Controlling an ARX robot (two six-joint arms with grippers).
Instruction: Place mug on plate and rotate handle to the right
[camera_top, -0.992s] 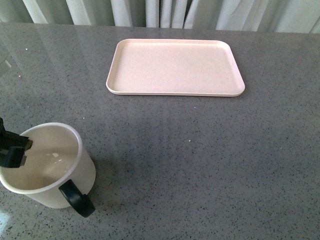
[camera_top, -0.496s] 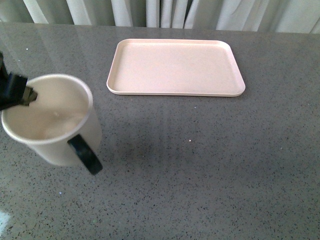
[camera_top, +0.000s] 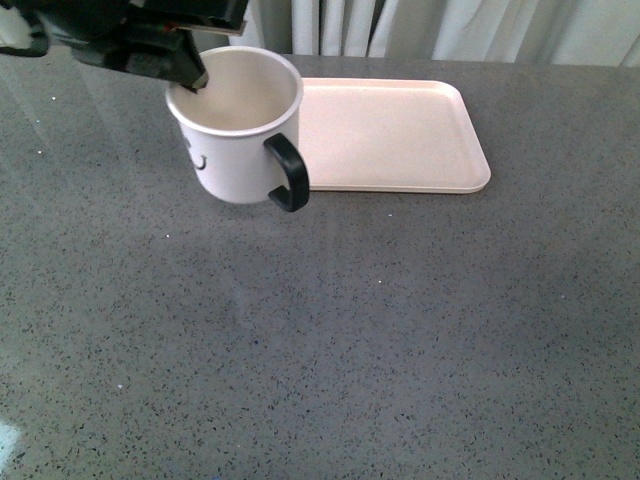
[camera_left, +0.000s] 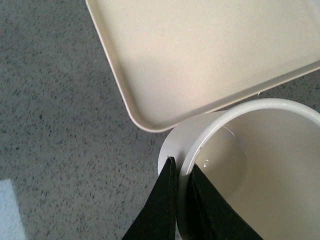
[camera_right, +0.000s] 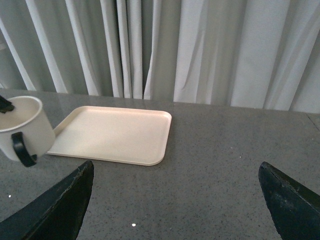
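Two fingers (camera_left: 161, 202) of the left gripper (camera_left: 181, 168) pinch the left rim of the mug (camera_top: 232, 150) beside the plate (camera_top: 400, 130), at its near-left corner; the handle (camera_top: 290, 175) faces near-right. The right gripper (camera_right: 175, 167) is spread wide.

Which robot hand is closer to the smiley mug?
Left. The left gripper is clamped on the rim of the mug, one finger inside. The right gripper hangs open, far from it, touching nothing.

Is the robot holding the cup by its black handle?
No, the left gripper pinches the mug at its rim; the handle is free.
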